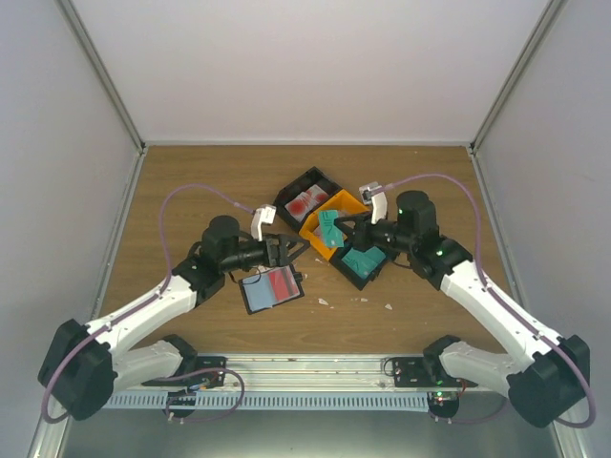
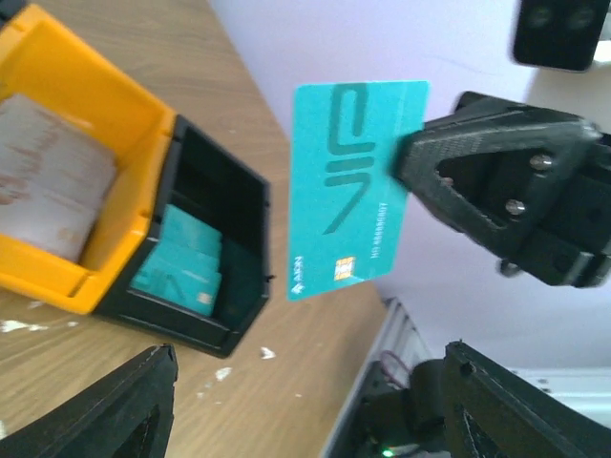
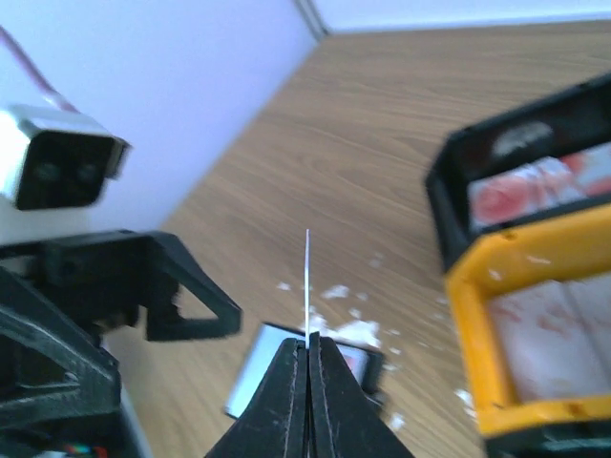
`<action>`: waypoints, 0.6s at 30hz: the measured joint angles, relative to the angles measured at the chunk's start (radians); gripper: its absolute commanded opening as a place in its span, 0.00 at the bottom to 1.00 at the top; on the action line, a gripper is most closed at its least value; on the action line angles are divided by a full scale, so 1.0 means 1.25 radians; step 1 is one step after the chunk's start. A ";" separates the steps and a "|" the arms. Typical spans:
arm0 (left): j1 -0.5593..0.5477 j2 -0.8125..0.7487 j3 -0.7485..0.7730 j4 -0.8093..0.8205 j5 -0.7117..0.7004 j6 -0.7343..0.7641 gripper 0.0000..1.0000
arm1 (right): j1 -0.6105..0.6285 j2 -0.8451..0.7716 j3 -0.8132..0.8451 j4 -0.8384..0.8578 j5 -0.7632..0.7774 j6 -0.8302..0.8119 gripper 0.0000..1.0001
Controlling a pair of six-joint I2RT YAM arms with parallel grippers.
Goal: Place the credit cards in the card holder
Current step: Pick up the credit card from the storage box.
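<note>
My right gripper (image 1: 344,232) is shut on a teal credit card (image 2: 355,181), holding it upright in the air by one long edge. In the right wrist view that card (image 3: 307,281) shows edge-on as a thin white line between the closed fingertips. My left gripper (image 2: 315,410) faces the card with its jaws wide apart and nothing between them. The card holder (image 1: 271,289) lies open on the table below the two grippers, with a red card showing in it. More teal cards (image 2: 181,262) lie in a black bin (image 1: 363,260).
An orange bin (image 1: 336,212) with pale grey-white cards and another black bin (image 1: 307,197) with red-and-white cards stand behind the grippers. White paper scraps (image 1: 355,301) lie near the card holder. The table's front rail (image 1: 315,367) runs close behind the arms.
</note>
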 measured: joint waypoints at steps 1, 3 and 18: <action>0.000 -0.015 -0.011 0.014 0.014 -0.013 0.76 | 0.001 -0.010 -0.020 0.044 -0.025 0.035 0.00; 0.000 -0.043 -0.031 0.043 0.037 -0.037 0.74 | 0.003 -0.024 -0.056 0.129 -0.066 0.105 0.01; 0.000 -0.097 -0.062 0.222 0.157 -0.143 0.32 | 0.023 -0.034 -0.130 0.455 -0.290 0.391 0.00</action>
